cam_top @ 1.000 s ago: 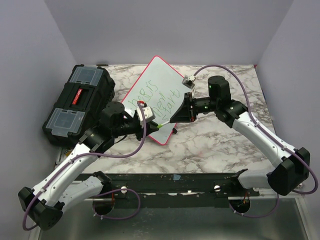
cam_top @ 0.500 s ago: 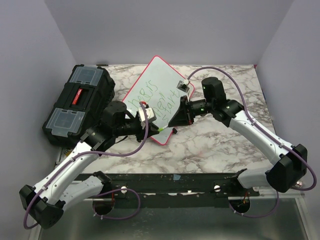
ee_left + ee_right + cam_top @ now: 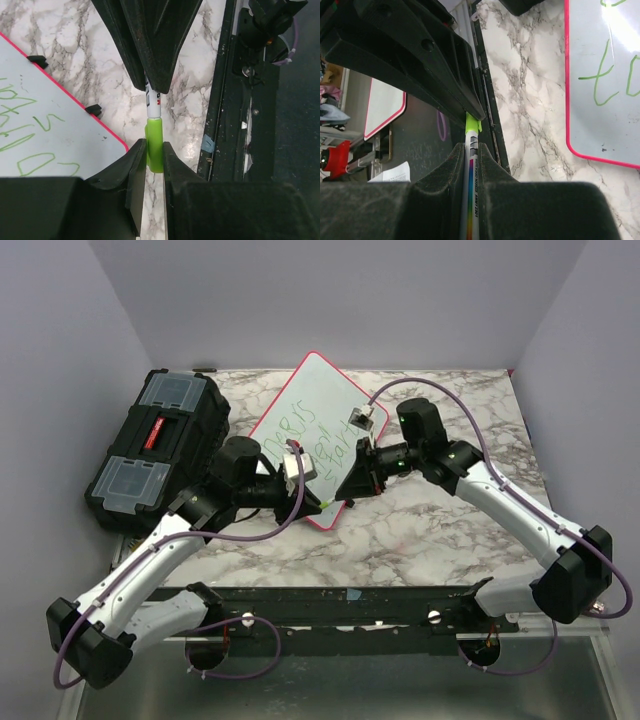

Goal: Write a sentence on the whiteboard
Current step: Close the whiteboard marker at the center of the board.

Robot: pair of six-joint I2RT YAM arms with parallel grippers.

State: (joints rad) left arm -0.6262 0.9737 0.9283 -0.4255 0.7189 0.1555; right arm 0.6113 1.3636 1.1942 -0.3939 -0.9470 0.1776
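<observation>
The whiteboard [image 3: 322, 390], white with a pink rim, lies tilted at the back centre of the marble table, and the green sentence [image 3: 312, 432] fills its middle. Both grippers meet tip to tip over its near corner. My left gripper [image 3: 154, 148] is shut on the green cap [image 3: 154, 137] of a marker. My right gripper [image 3: 471, 151] is shut on the marker's white, rainbow-striped body [image 3: 472, 195]. The cap [image 3: 472, 123] sits on the end of the body. In the top view the left gripper [image 3: 324, 504] and right gripper [image 3: 351, 487] almost touch.
A black toolbox [image 3: 150, 445] with clear lid pockets stands at the left edge of the table. A black rail [image 3: 350, 602] runs along the near table edge, with the arm bases below it. Grey walls close in the back and both sides.
Both grippers have moved slightly in the same direction over the board's near corner. The green cap in the left one and the marker body in the right one are now joined.
</observation>
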